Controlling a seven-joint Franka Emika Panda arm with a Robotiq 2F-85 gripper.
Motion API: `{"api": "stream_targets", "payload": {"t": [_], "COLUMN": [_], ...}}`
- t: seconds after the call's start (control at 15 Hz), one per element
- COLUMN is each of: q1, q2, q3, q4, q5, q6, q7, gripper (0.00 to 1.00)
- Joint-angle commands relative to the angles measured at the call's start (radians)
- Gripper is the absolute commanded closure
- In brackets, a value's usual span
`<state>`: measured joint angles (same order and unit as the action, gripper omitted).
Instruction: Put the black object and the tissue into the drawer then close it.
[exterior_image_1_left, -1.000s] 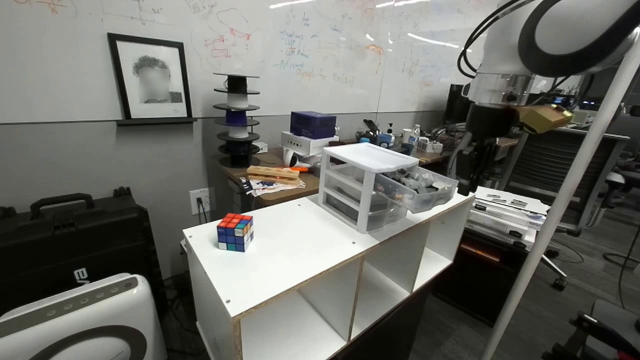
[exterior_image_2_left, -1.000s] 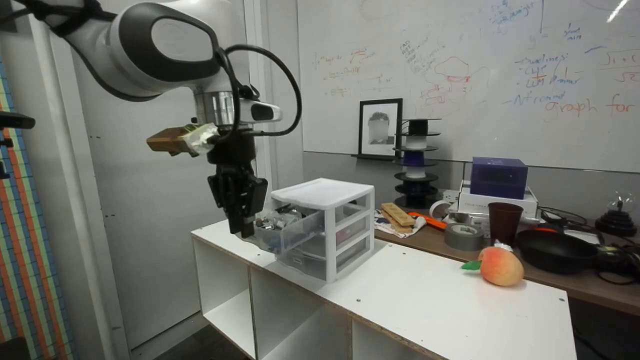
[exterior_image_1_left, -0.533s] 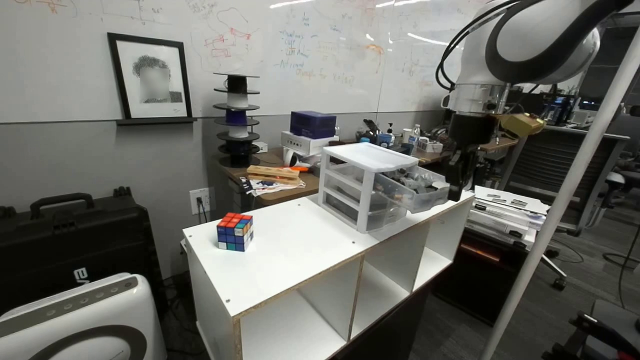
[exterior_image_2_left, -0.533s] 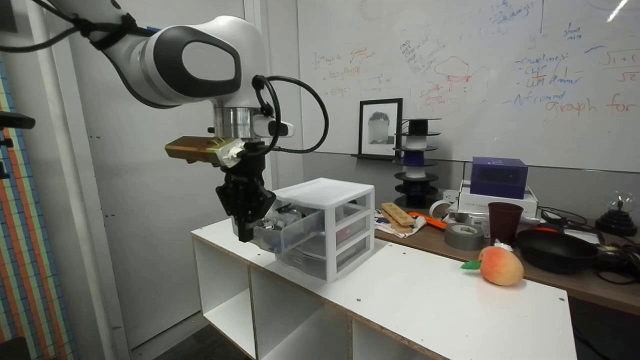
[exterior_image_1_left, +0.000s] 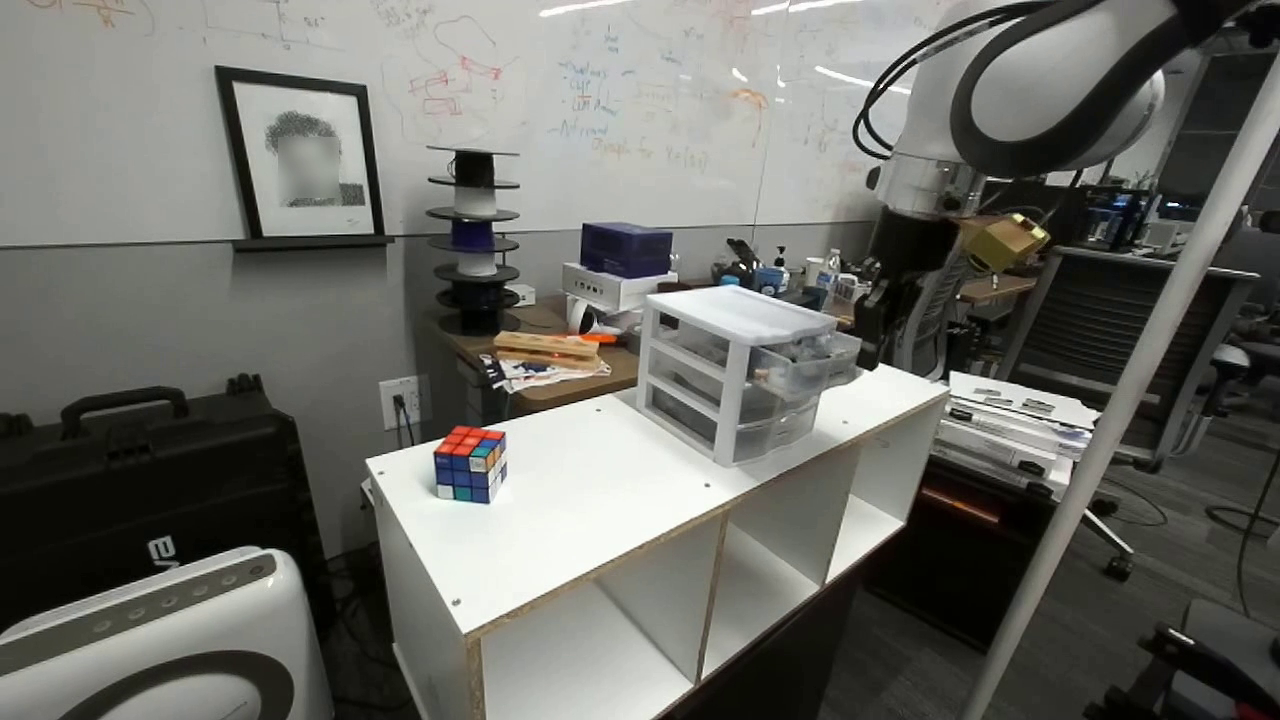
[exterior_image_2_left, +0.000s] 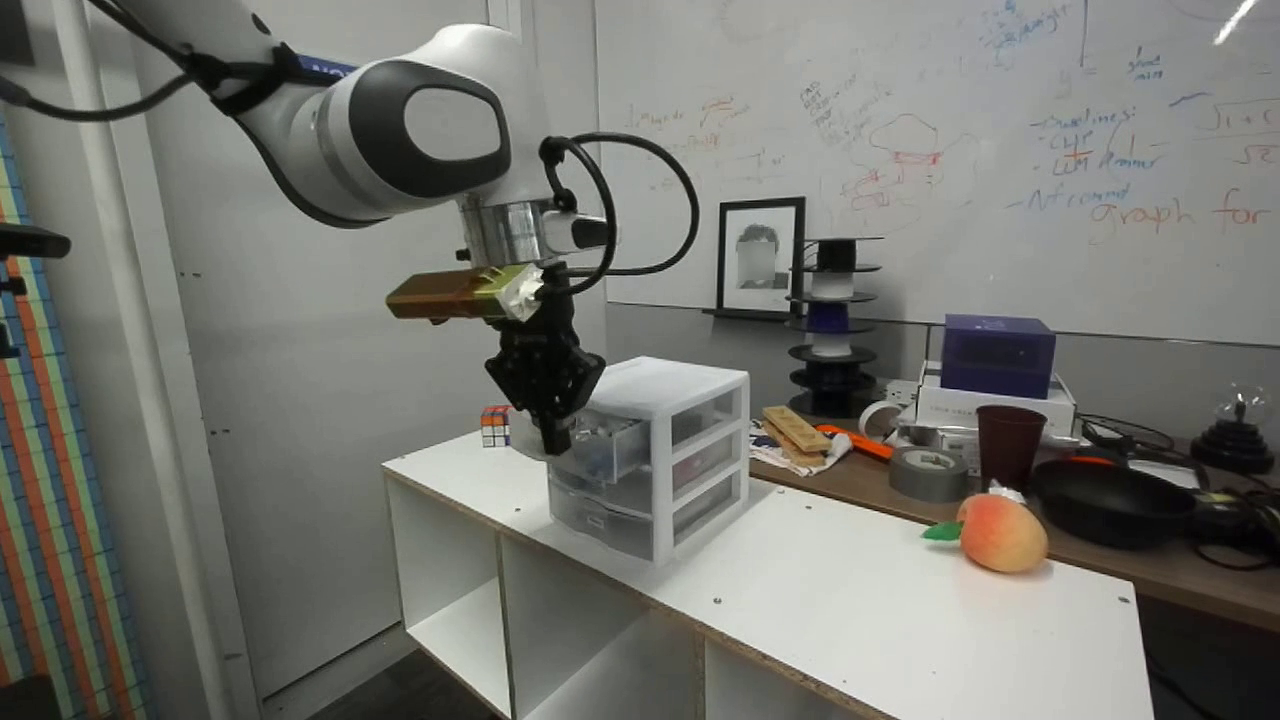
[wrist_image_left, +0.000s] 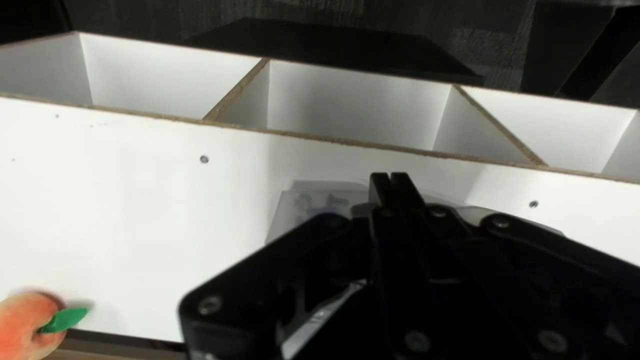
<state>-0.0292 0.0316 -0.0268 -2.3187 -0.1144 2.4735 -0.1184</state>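
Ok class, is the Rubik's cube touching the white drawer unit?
Apart: in an exterior view, a stretch of white shelf top shows between the Rubik's cube and the white drawer unit.

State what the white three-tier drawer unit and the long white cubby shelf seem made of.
White three-tier drawer unit: probably smooth plastic; its translucent drawers show shapes inside. Long white cubby shelf: likely particleboard with a smooth white coating; bare edges look speckled brown.

In the wrist view the gripper (wrist_image_left: 390, 178) hides most of the drawer (exterior_image_2_left: 630, 452), whose contents (exterior_image_2_left: 600, 430) are too blurred to name. The peach (wrist_image_left: 25, 327), by the back edge of the shelf (wrist_image_left: 130, 225), is cut off there. In an exterior view the drawer hides part of the cube (exterior_image_2_left: 494, 426).
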Motion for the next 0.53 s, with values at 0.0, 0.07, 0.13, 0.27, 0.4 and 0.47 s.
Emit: {"api": "stream_targets", "payload": {"t": [0.0, 0.07, 0.13, 0.27, 0.4, 0.47], "q1": [-0.011, -0.013, -0.013, -0.008, -0.002, 0.001], "q2": [0.090, 0.110, 0.129, 0.160, 0.185, 0.198], "q3": [-0.023, -0.031, -0.041, -0.058, -0.073, -0.080], "q4": [0.078, 0.088, 0.100, 0.118, 0.136, 0.145], "q5": [-0.098, -0.120, -0.145, -0.179, -0.203, -0.211], "q6": [0.140, 0.175, 0.201, 0.235, 0.259, 0.270], "q7": [0.080, 0.104, 0.127, 0.162, 0.187, 0.198], "gripper": [0.96, 0.95, 0.95, 0.95, 0.95, 0.95]}}
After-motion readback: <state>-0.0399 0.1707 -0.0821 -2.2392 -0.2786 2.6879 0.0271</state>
